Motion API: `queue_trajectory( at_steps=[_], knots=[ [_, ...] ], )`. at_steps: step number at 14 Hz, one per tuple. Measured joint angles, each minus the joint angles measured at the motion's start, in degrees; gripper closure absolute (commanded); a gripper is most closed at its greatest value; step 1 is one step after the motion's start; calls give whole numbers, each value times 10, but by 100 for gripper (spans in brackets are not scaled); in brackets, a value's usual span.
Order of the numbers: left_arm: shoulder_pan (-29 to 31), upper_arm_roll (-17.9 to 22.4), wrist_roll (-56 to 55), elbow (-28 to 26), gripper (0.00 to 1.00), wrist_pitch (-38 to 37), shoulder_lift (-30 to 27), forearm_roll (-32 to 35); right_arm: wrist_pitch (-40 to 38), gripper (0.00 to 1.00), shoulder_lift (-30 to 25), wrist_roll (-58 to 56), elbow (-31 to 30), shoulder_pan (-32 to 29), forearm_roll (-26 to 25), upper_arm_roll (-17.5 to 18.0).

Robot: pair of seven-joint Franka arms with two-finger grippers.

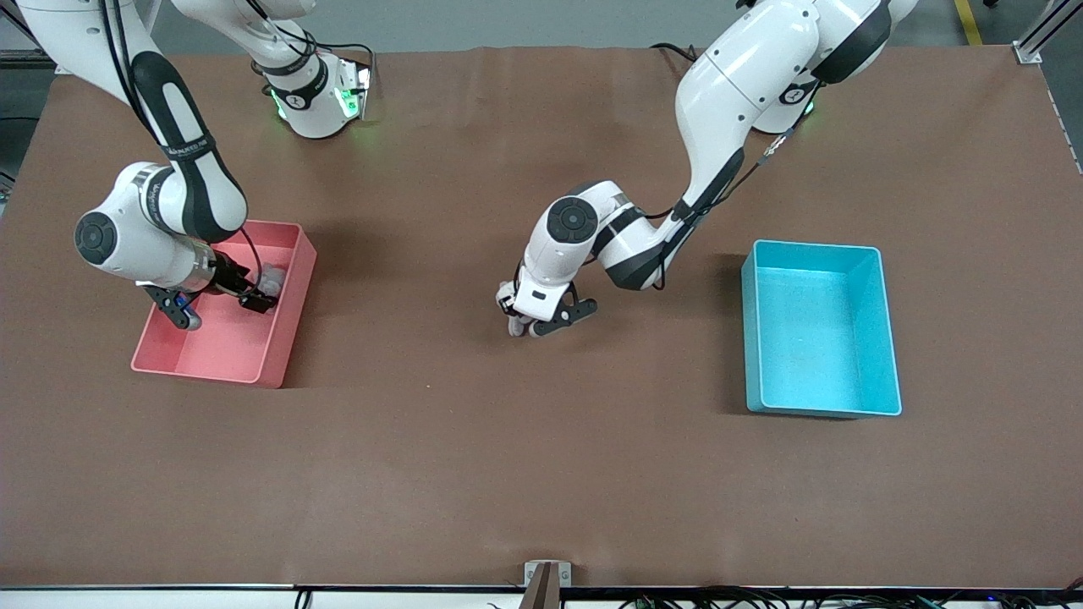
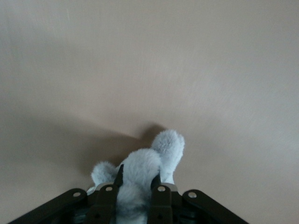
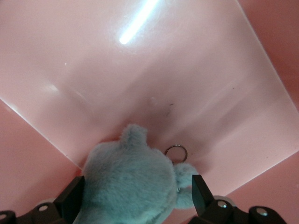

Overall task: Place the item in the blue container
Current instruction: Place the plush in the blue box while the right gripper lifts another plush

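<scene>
The light blue container [image 1: 814,246] stands empty toward the left arm's end of the table. My left gripper [image 1: 521,326] hangs low over the middle of the brown table, well apart from that container. It is shut on a small grey plush toy [image 2: 159,149], whose ear sticks out past the fingertips [image 2: 120,173]. My right gripper [image 1: 256,296] is down inside the pink bin [image 1: 292,315]. It stands open, one finger on either side of a second grey plush toy [image 3: 131,172] with a metal key ring [image 3: 176,152].
The pink bin's floor [image 3: 163,70] is bare around the second toy. Brown table [image 1: 525,457] stretches between the two bins and toward the front camera. A small bracket [image 1: 546,575] sits at the table's front edge.
</scene>
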Motion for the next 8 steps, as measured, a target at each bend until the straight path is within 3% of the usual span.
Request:
queue_trajectory(
  at_steps=[2, 8],
  knots=[
    [36, 1, 32, -1, 99, -22, -35, 20, 0, 6, 7, 0, 0, 0, 2, 1],
    [178, 0, 265, -59, 97, -136, -165, 24, 1, 83, 13, 0, 0, 0, 3, 6]
  ],
)
